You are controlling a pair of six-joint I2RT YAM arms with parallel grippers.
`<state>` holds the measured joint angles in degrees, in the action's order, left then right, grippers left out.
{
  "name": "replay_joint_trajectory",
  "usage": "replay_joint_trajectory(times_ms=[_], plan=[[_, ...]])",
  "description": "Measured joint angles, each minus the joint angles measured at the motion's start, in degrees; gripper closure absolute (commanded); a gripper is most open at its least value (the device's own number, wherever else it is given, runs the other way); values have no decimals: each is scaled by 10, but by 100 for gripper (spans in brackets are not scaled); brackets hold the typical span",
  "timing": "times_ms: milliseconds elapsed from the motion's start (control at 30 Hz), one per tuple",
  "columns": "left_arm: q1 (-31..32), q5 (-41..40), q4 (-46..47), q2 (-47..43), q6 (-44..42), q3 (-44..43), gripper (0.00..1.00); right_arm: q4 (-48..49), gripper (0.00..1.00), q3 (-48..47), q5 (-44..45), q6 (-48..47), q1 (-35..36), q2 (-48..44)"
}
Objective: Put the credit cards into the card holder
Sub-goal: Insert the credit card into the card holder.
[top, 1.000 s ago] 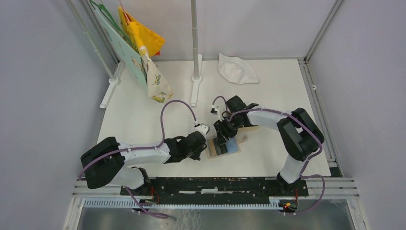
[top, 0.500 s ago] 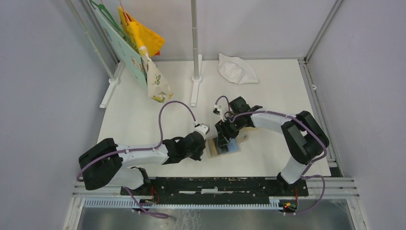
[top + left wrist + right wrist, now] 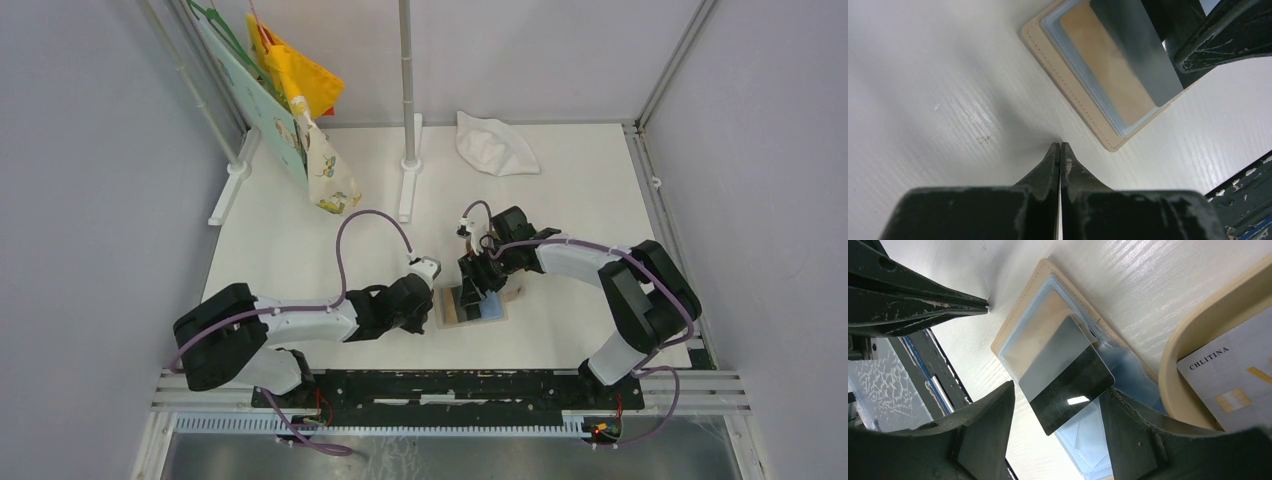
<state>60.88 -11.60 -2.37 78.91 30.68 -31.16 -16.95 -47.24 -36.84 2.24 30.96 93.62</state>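
The card holder (image 3: 482,313) lies open on the table, beige edge (image 3: 1015,322) outside, light blue lining inside. An orange card (image 3: 1108,70) sits in its left pocket. A black card (image 3: 1068,372) lies slanted partly in that pocket, also seen in the left wrist view (image 3: 1138,47). My right gripper (image 3: 1058,407) is open, one finger at each side of the black card, the left one clear of it. A grey-white card (image 3: 1233,385) rests in the tan tray (image 3: 1188,337). My left gripper (image 3: 1060,146) is shut and empty, tips on the table just off the holder's corner.
A crumpled white cloth (image 3: 497,145) lies at the back. A pole on a white foot (image 3: 409,160) stands behind the arms. Yellow and patterned bags (image 3: 300,110) hang at the back left. A black rail (image 3: 450,385) runs along the near edge.
My right gripper's jaws have spread wider and the arm has shifted a little right and nearer. The black card now lies partly in the holder's left pocket. The left arm has barely moved.
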Motion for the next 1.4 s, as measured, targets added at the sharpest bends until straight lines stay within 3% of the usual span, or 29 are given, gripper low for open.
replay_joint_trajectory(times_ms=[567,1000,1400], plan=[[0,7,44,37,2,-16,98,56,37,8,-52,63,4,26],[0,15,52,35,12,-10,98,-7,35,-4,96,-1,26,-21],[0,18,68,31,13,-1,98,-27,35,-4,115,-53,17,-45]])
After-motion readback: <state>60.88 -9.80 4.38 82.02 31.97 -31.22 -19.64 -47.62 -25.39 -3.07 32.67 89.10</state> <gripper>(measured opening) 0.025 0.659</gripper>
